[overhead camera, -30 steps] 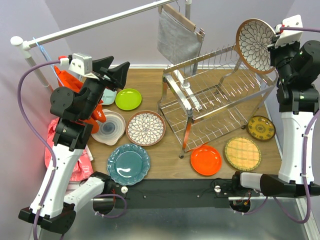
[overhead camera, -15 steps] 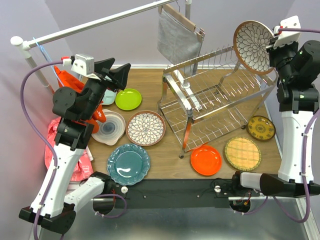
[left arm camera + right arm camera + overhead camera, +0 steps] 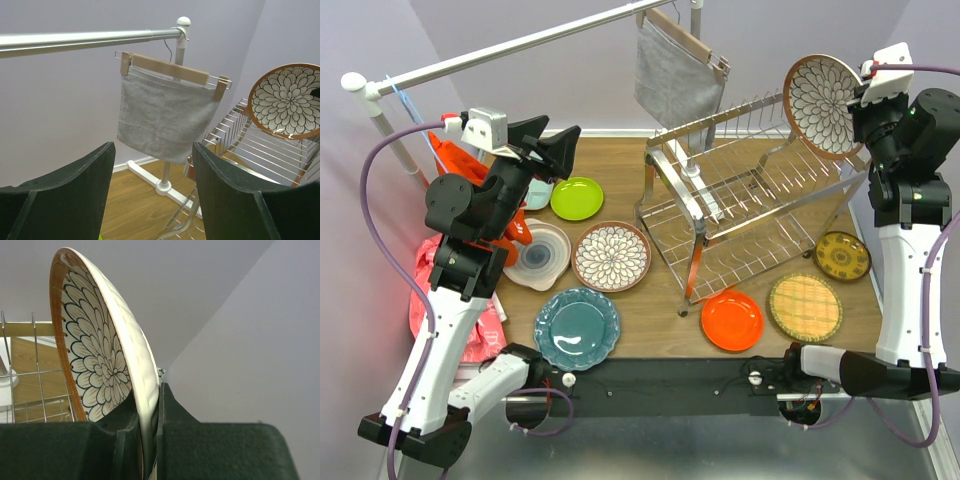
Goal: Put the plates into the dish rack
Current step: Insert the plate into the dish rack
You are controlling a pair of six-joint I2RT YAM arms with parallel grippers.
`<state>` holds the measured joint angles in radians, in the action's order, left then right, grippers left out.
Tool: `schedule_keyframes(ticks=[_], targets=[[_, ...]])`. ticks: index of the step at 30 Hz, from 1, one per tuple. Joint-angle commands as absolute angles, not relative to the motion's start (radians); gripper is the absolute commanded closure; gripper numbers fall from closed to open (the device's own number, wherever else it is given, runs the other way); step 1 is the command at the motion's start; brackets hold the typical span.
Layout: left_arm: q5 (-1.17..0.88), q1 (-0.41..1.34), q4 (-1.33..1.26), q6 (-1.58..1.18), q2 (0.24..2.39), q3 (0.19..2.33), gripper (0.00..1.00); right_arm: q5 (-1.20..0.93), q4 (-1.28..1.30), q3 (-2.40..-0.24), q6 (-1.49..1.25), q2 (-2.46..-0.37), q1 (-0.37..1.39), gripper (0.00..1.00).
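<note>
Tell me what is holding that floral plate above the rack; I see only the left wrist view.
Observer: The right gripper is shut on the rim of the floral plate.
Operator: Name the plates by the right arm.
Observer: An orange plate, a yellow woven plate and a dark-yellow patterned plate lie beside the dish rack.
Operator: Now the left arm's side.
Observer: A second floral plate, a teal plate, a lime green plate and a white-grey swirl plate.

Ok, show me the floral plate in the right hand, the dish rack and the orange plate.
held floral plate (image 3: 823,105), top view, centre of its face.
dish rack (image 3: 703,192), top view, middle metal strut.
orange plate (image 3: 731,320), top view, its centre.
</note>
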<state>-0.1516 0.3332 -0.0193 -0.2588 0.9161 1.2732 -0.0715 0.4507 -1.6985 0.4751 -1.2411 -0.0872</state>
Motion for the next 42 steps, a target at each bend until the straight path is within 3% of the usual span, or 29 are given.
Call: schedule_keyframes(ticks=[1,12,22,31,42], targets=[[-0.133,0.328,-0.041,-0.264,0.907,1.276,0.28,-0.029,0.301,-1.704,0.44,-1.189,-0.095,0.99],[-0.133,0.328,-0.046,-0.27,0.911,1.279,0.28,-0.012,0.301,-1.648,0.443,-1.155,-0.095,0.99],[-0.133,0.328,-0.046,-0.279,0.907,1.279,0.28,-0.015,0.301,-1.614,0.431,-1.141,-0.095,0.89],[-0.132,0.328,-0.046,-0.282,0.908,1.284,0.28,0.021,0.302,-1.609,0.393,-1.151,-0.095,0.89],[-0.132,0.328,-0.048,-0.282,0.916,1.29,0.28,0.008,0.302,-1.611,0.399,-1.167,-0.095,0.64]])
